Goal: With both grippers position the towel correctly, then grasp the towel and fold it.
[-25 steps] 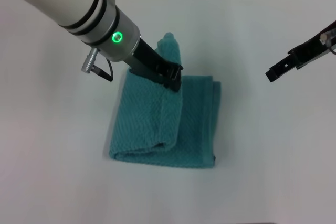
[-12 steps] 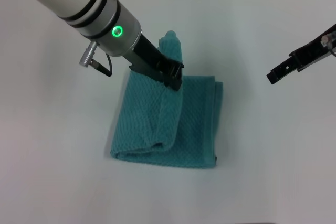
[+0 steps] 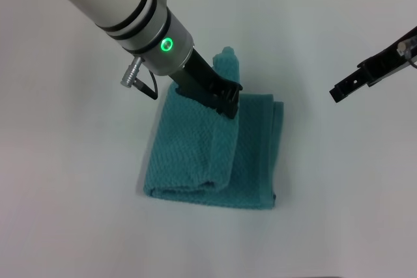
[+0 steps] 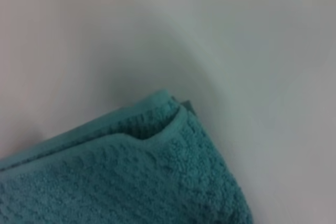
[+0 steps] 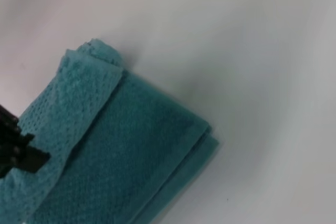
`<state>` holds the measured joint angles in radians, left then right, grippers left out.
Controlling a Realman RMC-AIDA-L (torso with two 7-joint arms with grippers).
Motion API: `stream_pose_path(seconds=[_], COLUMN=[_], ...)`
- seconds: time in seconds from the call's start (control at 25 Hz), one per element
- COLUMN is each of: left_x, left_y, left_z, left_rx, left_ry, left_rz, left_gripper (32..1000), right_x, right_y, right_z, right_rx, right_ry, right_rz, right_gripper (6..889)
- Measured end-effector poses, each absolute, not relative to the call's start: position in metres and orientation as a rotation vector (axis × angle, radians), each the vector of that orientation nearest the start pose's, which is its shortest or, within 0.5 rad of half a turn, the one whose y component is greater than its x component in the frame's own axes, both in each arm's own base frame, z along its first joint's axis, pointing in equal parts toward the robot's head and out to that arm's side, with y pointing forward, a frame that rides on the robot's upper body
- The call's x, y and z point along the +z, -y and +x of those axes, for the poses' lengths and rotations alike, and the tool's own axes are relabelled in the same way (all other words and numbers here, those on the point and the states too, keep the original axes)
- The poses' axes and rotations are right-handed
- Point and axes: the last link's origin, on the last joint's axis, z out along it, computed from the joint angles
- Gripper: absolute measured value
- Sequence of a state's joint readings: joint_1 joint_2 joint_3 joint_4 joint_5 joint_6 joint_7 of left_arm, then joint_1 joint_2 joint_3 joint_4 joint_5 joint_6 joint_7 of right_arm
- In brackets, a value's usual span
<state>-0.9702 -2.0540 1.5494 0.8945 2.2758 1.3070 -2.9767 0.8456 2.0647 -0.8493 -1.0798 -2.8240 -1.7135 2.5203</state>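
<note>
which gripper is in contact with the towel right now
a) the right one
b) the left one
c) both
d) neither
b: in the head view the left gripper is down on the raised fold of the teal towel, while the right gripper hangs over bare table well off to the towel's right side.

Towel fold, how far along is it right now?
Done so far: the towel already lies partly folded in layers on the table. In hand: the left gripper pinches a raised flap at its far edge, carrying it across. Left: lay that flap flat and release. The right gripper hovers off to the side, empty.
</note>
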Motion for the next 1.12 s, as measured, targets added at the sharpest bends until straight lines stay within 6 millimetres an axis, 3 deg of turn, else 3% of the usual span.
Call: stream_pose_path(seconds=[0.16,0.68,0.88,1.0,1.12], left_x=[-0.079,-0.079,-0.077,-0.074,-0.067], left_y=[-0.394,-0.391,-0.391,-0.391,-0.392], left_z=[-0.107,-0.098,-0.099,-0.104,-0.111], left_rx=[0.275,0.177,0.182,0.209,0.247], left_ry=[1.421,1.473,1.481,1.470,1.462], left_rz=[-2.540,-2.607,-2.607,-2.601,-2.579], left_gripper=[160,173,424,667,791], right_x=[0.051,0.051,0.051,0.051,0.051], right_y=[-0.390,-0.389,-0.389,-0.388,-0.388], right_z=[0.202,0.204,0.204,0.205,0.206], right_rx=[-0.440,-0.441,-0.441,-0.441,-0.438], right_ry=[-1.340,-1.345,-1.346,-1.348,-1.347], right_rz=[-2.426,-2.424,-2.424,-2.423,-2.419], right_gripper=[852,852,852,852,852])
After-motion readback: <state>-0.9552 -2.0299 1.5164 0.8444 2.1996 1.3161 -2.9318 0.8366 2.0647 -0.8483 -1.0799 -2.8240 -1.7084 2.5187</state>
